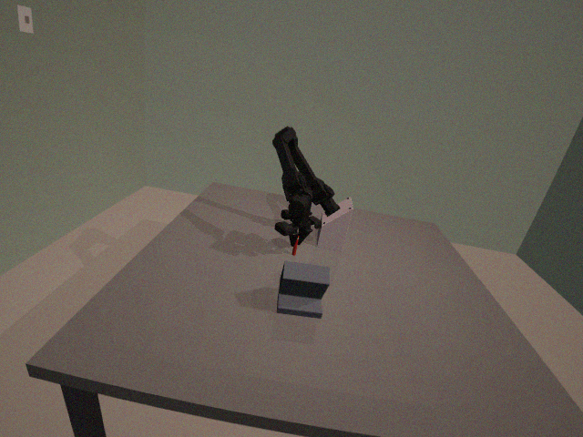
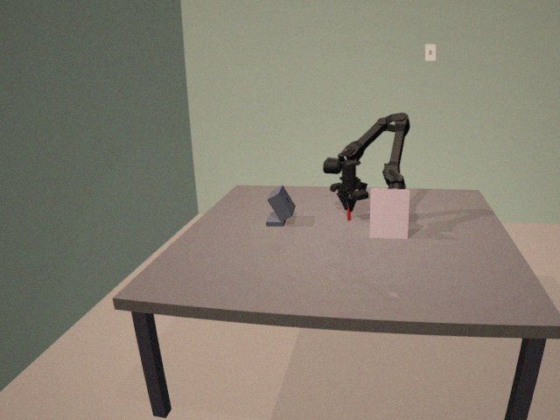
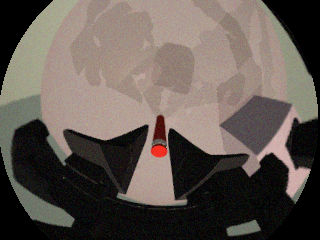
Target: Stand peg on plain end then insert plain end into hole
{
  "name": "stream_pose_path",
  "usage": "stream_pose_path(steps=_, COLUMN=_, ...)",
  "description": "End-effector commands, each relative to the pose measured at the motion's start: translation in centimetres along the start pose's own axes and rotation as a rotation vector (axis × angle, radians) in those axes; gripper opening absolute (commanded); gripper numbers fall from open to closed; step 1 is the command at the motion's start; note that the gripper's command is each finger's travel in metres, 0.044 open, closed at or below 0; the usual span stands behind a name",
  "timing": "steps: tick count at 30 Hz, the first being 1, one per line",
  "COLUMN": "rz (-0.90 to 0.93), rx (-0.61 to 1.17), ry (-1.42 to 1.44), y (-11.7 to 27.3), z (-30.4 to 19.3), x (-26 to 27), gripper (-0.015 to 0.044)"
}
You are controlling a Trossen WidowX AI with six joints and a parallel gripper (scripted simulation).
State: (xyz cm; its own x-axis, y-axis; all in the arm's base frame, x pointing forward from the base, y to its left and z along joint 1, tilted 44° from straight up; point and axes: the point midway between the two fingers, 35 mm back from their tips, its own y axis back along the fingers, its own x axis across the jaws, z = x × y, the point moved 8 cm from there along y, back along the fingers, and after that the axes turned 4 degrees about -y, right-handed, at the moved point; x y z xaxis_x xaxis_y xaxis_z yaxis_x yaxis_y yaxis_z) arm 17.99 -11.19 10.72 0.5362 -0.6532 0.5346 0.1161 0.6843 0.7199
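Observation:
The red peg (image 1: 294, 248) (image 2: 348, 214) (image 3: 160, 131) stands upright on the table (image 1: 198, 339) (image 2: 271, 266). Its pale band shows just below the upper end in the wrist view. My gripper (image 1: 296, 238) (image 2: 348, 207) (image 3: 159, 130) points down around the peg's upper part. Its fingers stand part open, one on each side of the peg, with a narrow gap on both sides in the wrist view. The blue-grey sloped panel (image 1: 306, 273) (image 2: 280, 205) stands apart from the peg. A small dark hole shows in its face in the exterior view. The wrist view does not show this panel.
A pale pink upright board (image 1: 335, 231) (image 2: 389, 214) stands close beside the gripper, on the side away from the sloped panel. It also shows at the right of the wrist view (image 3: 299, 180). Arm shadows fall on the table.

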Motion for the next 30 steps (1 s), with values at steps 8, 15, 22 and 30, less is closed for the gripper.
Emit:
stream_pose_path(steps=8, rz=0.0, rx=-0.001, ry=-0.003, y=0.0, z=0.0, x=0.0, gripper=0.0)
stream_pose_path(steps=15, rz=-0.004, rx=0.003, ry=-0.002, y=1.1, z=-0.2, x=0.1, gripper=0.0)
stream_pose_path(steps=22, rz=-0.01, rx=0.007, ry=0.0, y=3.4, z=-0.5, x=0.1, gripper=0.0)
stream_pose_path(steps=30, rz=-0.011, rx=0.006, ry=0.002, y=6.1, z=-0.7, x=0.1, gripper=0.0)
